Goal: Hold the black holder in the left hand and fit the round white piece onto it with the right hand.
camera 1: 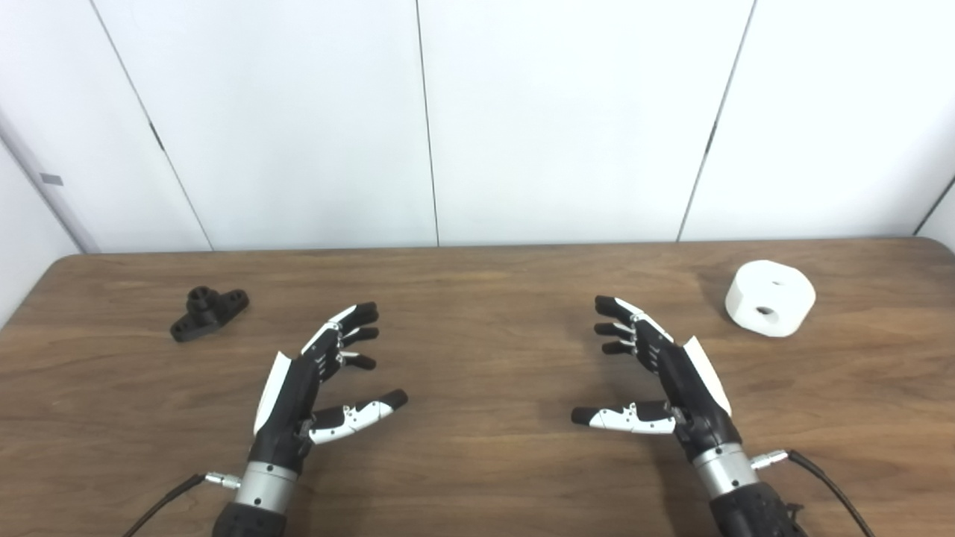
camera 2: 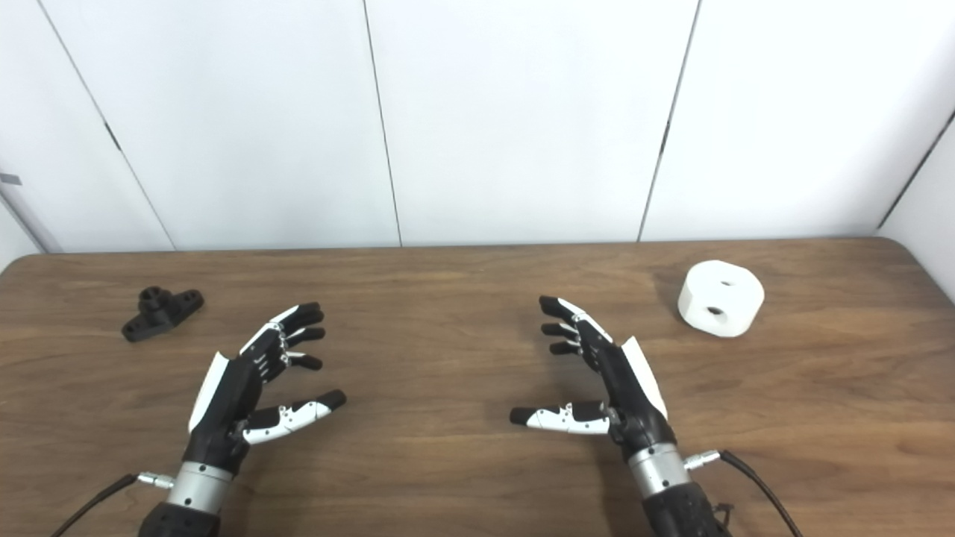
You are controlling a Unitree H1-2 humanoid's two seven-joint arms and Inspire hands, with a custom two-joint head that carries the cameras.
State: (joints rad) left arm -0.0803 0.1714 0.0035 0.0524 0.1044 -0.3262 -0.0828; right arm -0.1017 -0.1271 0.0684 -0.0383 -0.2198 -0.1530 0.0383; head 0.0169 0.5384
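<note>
The black holder (camera 1: 207, 312) lies on the wooden table at the far left, a small flat bracket with a raised hub. The round white piece (camera 1: 770, 297) sits at the far right, a thick disc with two holes showing. My left hand (camera 1: 317, 380) is open and empty over the near left of the table, well to the right of and nearer than the holder. My right hand (camera 1: 660, 373) is open and empty over the near right, to the left of and nearer than the white piece. The two palms face each other.
The wooden table (camera 1: 477, 313) runs the full width of the view; its far edge meets white wall panels (camera 1: 559, 119). Cables (camera 1: 828, 485) trail from both wrists at the bottom edge.
</note>
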